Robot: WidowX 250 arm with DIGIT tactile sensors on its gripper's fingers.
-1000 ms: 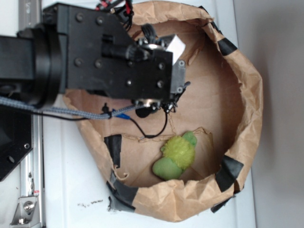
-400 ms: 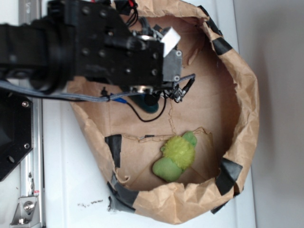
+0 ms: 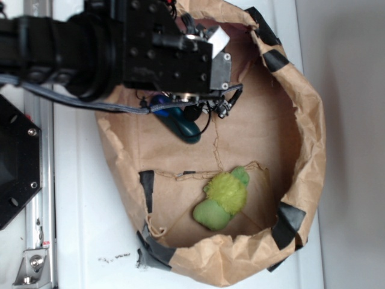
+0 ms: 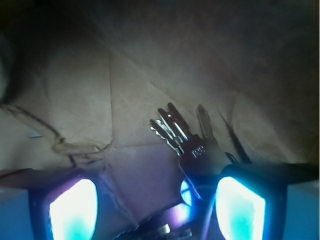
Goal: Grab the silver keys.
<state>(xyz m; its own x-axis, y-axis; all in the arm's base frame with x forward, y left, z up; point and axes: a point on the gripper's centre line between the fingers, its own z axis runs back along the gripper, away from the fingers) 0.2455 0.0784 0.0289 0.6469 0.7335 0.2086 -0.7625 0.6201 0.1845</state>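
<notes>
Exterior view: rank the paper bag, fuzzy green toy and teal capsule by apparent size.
1. Paper bag, by far the largest.
2. Fuzzy green toy.
3. Teal capsule, though the gripper partly covers it, so its full length is uncertain.

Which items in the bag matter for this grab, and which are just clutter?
Job items:
- bunch of shiny silver metal keys, lying near the hand's right finger
- robot's black hand, above the bag floor

Lying about:
- dark teal oblong capsule, partly under the arm
- fuzzy yellow-green toy
- crumpled brown paper bag patched with black tape
</notes>
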